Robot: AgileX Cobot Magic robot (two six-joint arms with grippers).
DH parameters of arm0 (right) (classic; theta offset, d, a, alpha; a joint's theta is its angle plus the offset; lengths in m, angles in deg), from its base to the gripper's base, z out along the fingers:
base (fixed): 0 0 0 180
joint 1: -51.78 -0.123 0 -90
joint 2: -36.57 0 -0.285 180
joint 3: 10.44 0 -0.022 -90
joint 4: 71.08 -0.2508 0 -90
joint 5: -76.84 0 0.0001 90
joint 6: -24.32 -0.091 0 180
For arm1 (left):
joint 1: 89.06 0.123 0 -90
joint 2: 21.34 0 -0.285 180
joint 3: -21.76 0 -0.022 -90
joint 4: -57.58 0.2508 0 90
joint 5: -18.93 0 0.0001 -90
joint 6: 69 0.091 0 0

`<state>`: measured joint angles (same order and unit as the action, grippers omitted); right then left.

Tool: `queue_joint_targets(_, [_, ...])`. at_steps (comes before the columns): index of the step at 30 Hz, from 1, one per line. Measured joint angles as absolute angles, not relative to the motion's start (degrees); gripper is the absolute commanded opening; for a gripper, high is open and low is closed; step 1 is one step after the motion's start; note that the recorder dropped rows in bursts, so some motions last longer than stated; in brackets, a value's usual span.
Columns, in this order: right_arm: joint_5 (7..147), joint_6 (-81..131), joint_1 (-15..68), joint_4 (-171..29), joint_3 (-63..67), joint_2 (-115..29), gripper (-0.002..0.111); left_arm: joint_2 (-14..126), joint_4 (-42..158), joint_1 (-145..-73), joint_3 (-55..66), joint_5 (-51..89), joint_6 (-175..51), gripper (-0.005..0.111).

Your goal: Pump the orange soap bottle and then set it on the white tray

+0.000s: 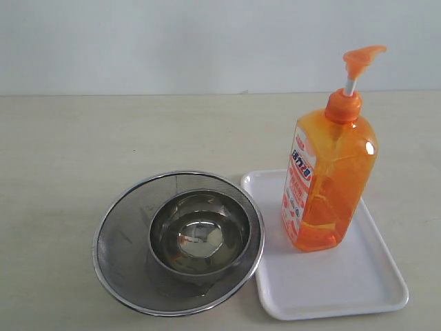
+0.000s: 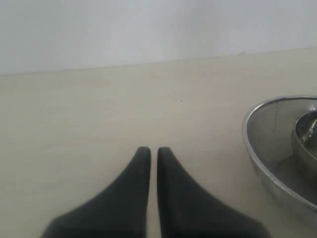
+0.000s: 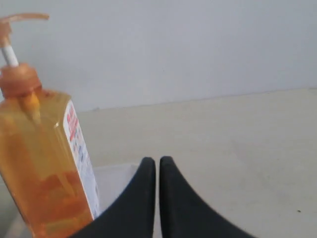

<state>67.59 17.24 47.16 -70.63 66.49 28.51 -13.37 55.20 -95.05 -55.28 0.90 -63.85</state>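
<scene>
The orange soap bottle [image 1: 329, 186] stands upright on the white tray [image 1: 358, 283], its pump head [image 1: 362, 58] raised on the white stem. No gripper shows in the exterior view. In the right wrist view the bottle [image 3: 42, 163] rises close beside my right gripper [image 3: 157, 162], which is shut and empty, apart from the bottle; a bit of the tray [image 3: 116, 181] shows behind its fingers. My left gripper [image 2: 153, 151] is shut with nothing in it, low over bare table, away from the bottle.
A round steel mesh strainer [image 1: 120, 241] lies left of the tray, touching its edge, with a small shiny steel bowl [image 1: 200, 234] inside it. The strainer's rim [image 2: 252, 148] shows beside the left gripper. A pale wall backs the beige table [image 1: 103, 138].
</scene>
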Motion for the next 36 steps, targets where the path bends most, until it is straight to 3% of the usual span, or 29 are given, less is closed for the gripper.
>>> queue_joint_targets(8, [57.35,25.36,47.16,-70.32,66.76,28.51,0.000,-13.37,55.20,-95.05,-55.28,0.90,-63.85,0.005])
queue_joint_targets(36, [56.24,20.68,47.16,-70.32,66.85,28.51,0.000,-13.37,55.20,-95.05,-55.28,0.90,-63.85,0.005])
